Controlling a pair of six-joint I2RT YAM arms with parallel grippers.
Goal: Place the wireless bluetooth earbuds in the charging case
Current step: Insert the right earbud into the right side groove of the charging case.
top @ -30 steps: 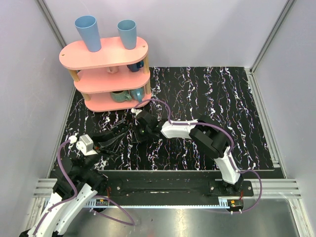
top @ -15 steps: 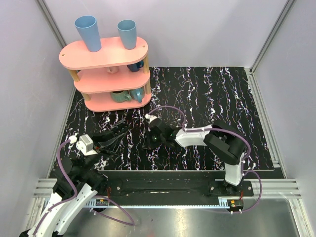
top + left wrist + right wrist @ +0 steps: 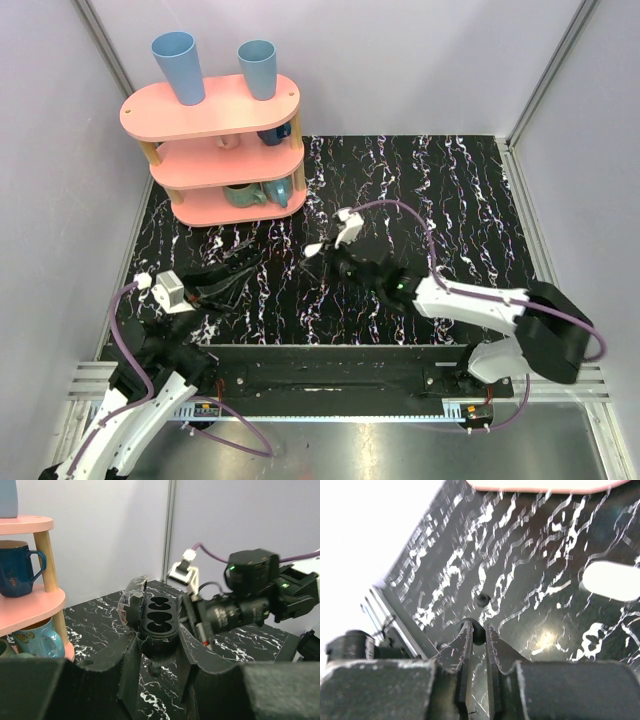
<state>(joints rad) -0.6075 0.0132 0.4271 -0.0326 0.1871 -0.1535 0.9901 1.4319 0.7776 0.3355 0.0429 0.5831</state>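
The right gripper [image 3: 479, 629] has its fingers pressed nearly together, pinching a small dark rounded earbud [image 3: 478, 636] at the tips. Just beyond it a second small dark speck [image 3: 482, 599] lies on the black white-veined marbled tabletop [image 3: 450, 200]; I cannot tell whether it is the other earbud. A second ago this gripper was back by the foot of the pink three-tier shelf [image 3: 215, 150] with its arm stretched low; now the arm is drawn back and raised, and the gripper sits nearer the centre. The left gripper [image 3: 159, 642] has not moved and stays clamped on the black oval charging case [image 3: 160, 616], lid open, both wells empty.
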